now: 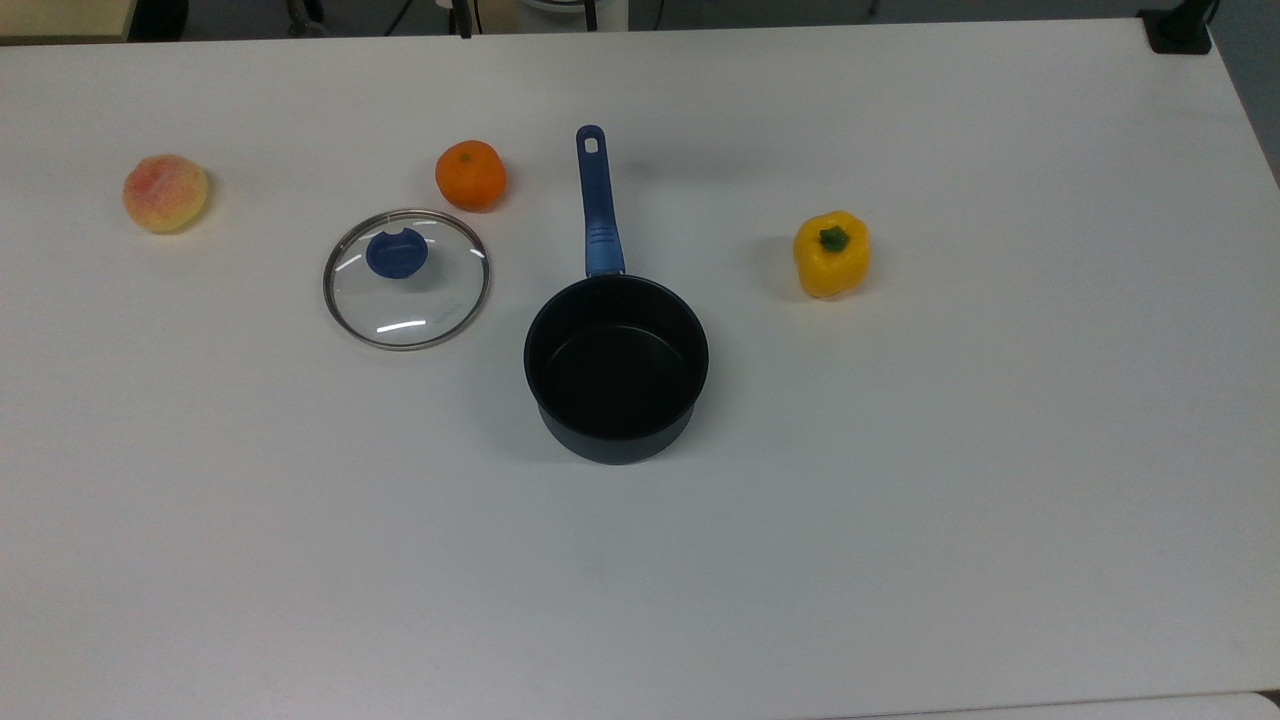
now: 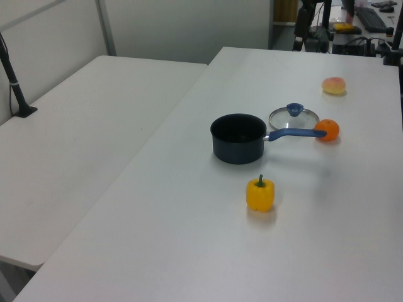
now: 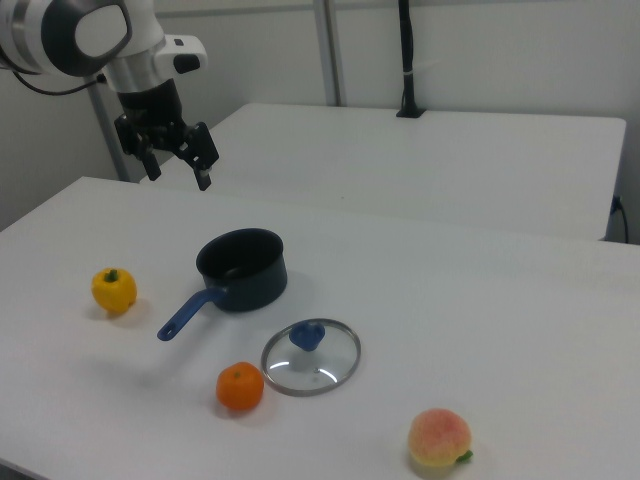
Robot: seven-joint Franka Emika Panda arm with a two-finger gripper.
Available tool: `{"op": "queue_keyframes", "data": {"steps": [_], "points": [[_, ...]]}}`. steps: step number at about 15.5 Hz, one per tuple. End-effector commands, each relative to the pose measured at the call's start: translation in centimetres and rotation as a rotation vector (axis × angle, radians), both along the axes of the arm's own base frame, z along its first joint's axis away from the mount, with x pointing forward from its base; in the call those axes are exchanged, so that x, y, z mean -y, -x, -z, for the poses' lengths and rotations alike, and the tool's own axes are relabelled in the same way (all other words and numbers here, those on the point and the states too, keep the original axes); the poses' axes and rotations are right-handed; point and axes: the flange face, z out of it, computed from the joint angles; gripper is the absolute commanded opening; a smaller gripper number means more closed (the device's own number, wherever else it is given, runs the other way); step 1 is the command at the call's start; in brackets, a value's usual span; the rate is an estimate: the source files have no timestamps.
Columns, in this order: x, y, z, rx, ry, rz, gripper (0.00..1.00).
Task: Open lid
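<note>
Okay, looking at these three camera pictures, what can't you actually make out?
- Lettering on the lid: too small to read in the top view.
- Arm above the gripper: cut off by the right view's top-left edge.
- Saucepan floor: hidden behind its near wall in the left view.

In the left view the saucepan's handle (image 2: 296, 133) crosses in front of the lid (image 2: 294, 117) and hides its near rim, and the handle's far tip meets the orange (image 2: 327, 129) so that contact or a gap cannot be told. The lid's lettering is too small to read in any view. In the right view the robot arm (image 3: 70, 35) is cut off by the picture's top and left edges.
</note>
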Motion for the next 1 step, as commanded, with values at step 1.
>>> {"op": "queue_keyframes", "data": {"steps": [1], "points": [[0.44,0.25,0.08,0.013,0.011,-0.008,1.0]]}}
